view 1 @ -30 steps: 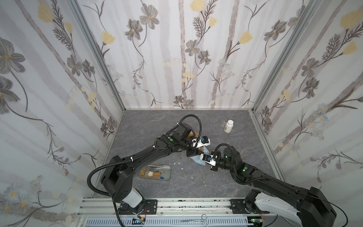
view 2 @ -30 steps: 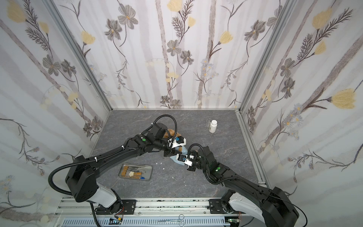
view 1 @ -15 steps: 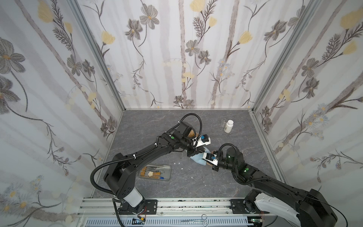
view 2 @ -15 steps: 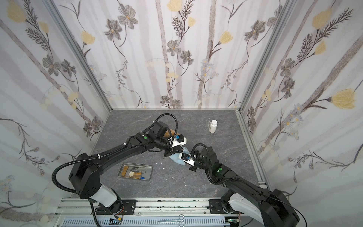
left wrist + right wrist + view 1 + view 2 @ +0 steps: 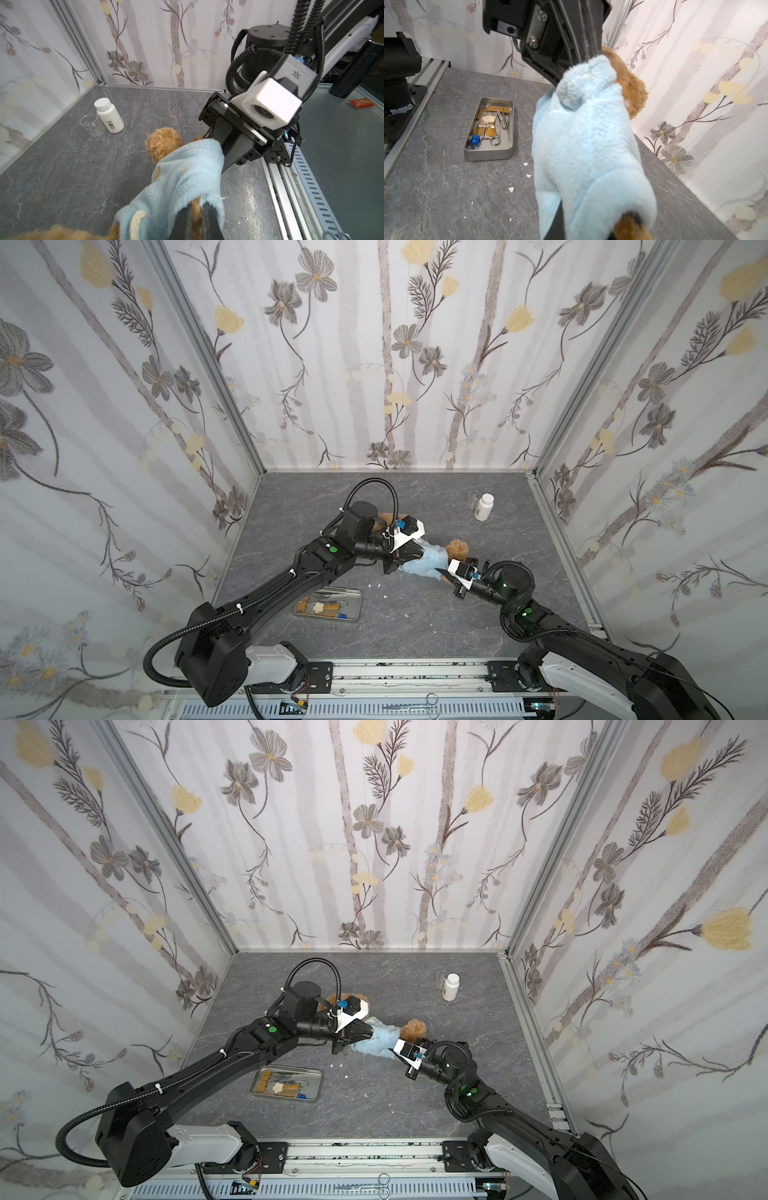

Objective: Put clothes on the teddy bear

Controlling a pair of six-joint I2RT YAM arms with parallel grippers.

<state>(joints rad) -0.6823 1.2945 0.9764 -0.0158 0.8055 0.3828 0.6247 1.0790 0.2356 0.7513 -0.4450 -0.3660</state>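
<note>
1. Two ends of the garment are pinned at once, so the step in hand looks like drawing the light blue shirt (image 5: pixel 430 561) down over the teddy bear (image 5: pixel 457 549). I judge it goes best if the arms pull apart slowly and evenly, with the cloth taut but not strained.
2. On the left side, the pull should land on the hem rather than on fur, or the bear will likely slide along with the cloth.
3. Held between the two claws, the bear appears lifted off the tabletop (image 5: pixel 415 635), over its middle and slightly toward the right edge. Fur pokes out at both ends of the shirt; which end is the head I cannot tell.
4. Left gripper (image 5: pixel 196 209): clenched, pinching the shirt's edge with a tuft of brown fur caught between.
5. Right gripper (image 5: pixel 441 572): clenched on the shirt's opposite end, with brown fur showing at its tips.
</note>
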